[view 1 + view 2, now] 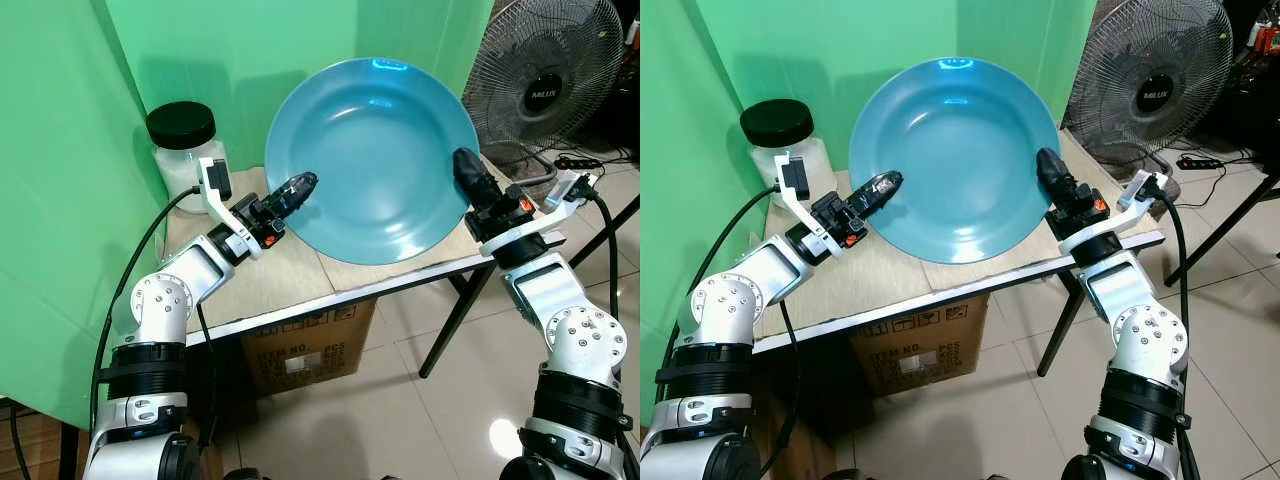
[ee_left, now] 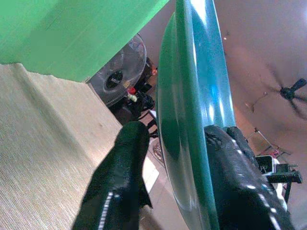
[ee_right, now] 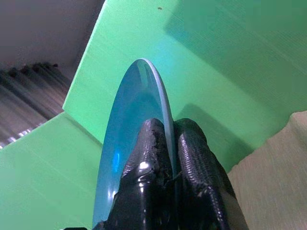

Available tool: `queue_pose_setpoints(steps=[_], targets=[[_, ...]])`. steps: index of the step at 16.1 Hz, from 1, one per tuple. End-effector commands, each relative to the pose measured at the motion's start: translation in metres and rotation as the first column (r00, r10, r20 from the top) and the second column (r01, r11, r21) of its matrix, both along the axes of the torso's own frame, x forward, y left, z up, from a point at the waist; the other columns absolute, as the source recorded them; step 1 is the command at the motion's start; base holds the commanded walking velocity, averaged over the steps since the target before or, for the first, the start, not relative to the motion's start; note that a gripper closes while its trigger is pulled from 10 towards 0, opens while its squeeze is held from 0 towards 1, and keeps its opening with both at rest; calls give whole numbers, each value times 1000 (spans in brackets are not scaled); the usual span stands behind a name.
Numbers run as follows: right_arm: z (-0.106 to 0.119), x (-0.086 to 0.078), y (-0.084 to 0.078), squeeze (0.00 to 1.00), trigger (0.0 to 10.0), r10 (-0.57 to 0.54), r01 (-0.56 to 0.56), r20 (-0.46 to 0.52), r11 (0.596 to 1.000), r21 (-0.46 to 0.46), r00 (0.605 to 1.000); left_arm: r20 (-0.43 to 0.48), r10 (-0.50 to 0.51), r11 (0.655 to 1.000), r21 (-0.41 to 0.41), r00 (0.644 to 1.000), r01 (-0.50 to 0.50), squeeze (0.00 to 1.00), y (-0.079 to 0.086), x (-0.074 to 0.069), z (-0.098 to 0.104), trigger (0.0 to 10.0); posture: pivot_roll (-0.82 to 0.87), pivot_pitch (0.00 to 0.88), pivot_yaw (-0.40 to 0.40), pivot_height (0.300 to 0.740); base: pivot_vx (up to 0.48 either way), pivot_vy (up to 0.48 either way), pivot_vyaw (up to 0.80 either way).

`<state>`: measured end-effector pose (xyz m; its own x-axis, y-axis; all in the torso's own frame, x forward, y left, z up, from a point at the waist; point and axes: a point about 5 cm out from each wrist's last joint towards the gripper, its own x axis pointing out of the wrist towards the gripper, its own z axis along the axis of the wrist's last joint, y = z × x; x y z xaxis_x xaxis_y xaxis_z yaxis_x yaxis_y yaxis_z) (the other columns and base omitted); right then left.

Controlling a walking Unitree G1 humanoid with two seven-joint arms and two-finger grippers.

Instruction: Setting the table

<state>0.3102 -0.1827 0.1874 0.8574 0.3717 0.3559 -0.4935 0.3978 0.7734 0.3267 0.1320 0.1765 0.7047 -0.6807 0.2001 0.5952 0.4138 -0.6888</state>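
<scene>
A large blue plate (image 1: 370,160) is held tilted up above the beige table (image 1: 290,280), its hollow side facing me. My left gripper (image 1: 300,188) is at the plate's left rim; in the left wrist view its fingers (image 2: 120,182) straddle the plate's edge (image 2: 192,96), open around it. On the opposite rim, my right gripper (image 1: 465,165) is shut on the plate. Seen from the right wrist, both of its fingers (image 3: 192,158) pinch the thin edge of the plate (image 3: 134,120).
A clear jar with a black lid (image 1: 185,150) stands at the table's back left. A green backdrop (image 1: 70,150) walls the left and rear. A standing fan (image 1: 545,80) is at the right, a cardboard box (image 1: 300,350) under the table.
</scene>
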Motion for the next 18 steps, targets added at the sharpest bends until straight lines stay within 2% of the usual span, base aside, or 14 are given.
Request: queue_pose_setpoints(steps=[1,6,7,8,9,10,11,14,16,18], targets=[[6,-2,-4,0,0,-20,20,31,1000,17,999,6,6,1000,10,1000,-7,0,0,3,4,0,16,0,12,740,0,0,0],[6,-3,-5,0,0,-21,21,37,1000,15,999,-6,42,999,16,999,-41,0,3,6,4,0,15,0,13,740,0,0,0],[6,-2,-5,0,4431,-22,22,35,1000,4,999,-3,56,998,14,998,-56,0,5,7,6,0,14,0,14,740,0,0,0],[6,-2,-5,0,4431,-22,22,34,1000,-2,999,0,63,998,13,998,-63,0,5,8,7,0,14,0,14,740,0,0,0],[5,-2,-4,0,10000,-24,25,25,999,-20,999,8,67,998,13,998,-67,0,6,8,9,0,15,0,14,740,0,0,0],[3,-2,-3,0,10000,-18,18,13,999,-45,1000,22,74,997,11,997,-74,0,7,9,12,0,15,0,14,740,0,0,0],[-1,-1,0,1000,10000,-8,7,-10,995,-100,1000,56,80,997,9,995,-81,0,7,10,20,0,15,0,14,740,0,0,0],[-8,1,4,1000,10000,-9,-2,-58,983,-186,998,118,68,998,0,991,-69,0,7,9,32,0,15,0,11,740,0,0,0],[-10,0,6,1000,10000,3,-18,-73,977,-214,997,129,56,998,0,990,-57,0,6,7,34,0,15,0,11,740,0,0,0],[-15,1,11,1000,10000,7,-34,-86,948,-315,996,130,34,999,-3,991,-34,0,4,6,34,0,14,0,12,740,0,0,0]])
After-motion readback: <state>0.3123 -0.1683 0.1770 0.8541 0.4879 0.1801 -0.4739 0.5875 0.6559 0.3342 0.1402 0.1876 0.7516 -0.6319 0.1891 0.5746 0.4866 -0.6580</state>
